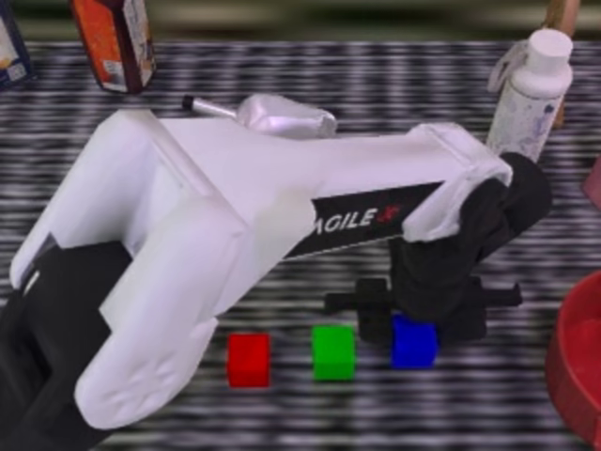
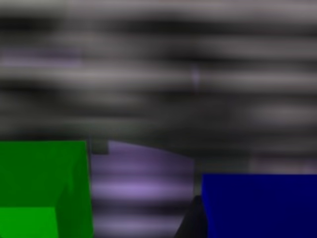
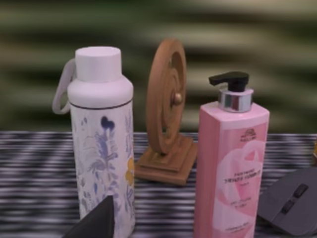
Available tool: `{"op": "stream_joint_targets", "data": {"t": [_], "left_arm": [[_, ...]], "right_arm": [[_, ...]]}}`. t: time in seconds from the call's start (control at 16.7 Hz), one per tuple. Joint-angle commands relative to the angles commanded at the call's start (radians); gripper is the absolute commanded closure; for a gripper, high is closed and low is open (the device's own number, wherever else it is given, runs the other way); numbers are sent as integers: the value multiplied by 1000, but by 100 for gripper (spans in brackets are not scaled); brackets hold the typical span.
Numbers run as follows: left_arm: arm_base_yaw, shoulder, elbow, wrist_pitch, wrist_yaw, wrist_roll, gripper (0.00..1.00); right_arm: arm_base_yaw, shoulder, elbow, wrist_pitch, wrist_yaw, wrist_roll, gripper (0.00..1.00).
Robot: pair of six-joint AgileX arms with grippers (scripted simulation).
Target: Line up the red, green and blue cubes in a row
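Observation:
The red cube [image 1: 248, 360], the green cube [image 1: 333, 352] and the blue cube [image 1: 414, 343] stand side by side near the table's front edge, red leftmost, with small gaps between them. My left arm reaches across from the left, and its black gripper [image 1: 415, 324] comes down over the blue cube with a finger on each side, shut on it. The left wrist view has the green cube [image 2: 42, 188] beside the blue cube [image 2: 260, 206], and one dark finger [image 2: 192, 223] lies against the blue cube's side. My right gripper [image 3: 141, 230] stays off to the right, open, one finger [image 3: 99, 220] showing.
A white flowered bottle [image 1: 531, 89] stands at the back right with a wooden ornament [image 3: 166, 106] behind it. A dark red bowl [image 1: 577, 362] sits at the right edge. An orange carton [image 1: 115, 38] and a silver pouch [image 1: 282, 115] are at the back. A pink pump bottle [image 3: 230, 163] and a grey mouse [image 3: 292, 201] lie near the right arm.

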Motion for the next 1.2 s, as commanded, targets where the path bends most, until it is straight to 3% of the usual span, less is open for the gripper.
{"op": "stream_joint_targets", "data": {"t": [0.78,1.2], "left_arm": [[0,0,0,0,0,0,2],[0,0,0,0,0,0,0]], "right_arm": [[0,0,0,0,0,0,0],[0,0,0,0,0,0,0]]}}
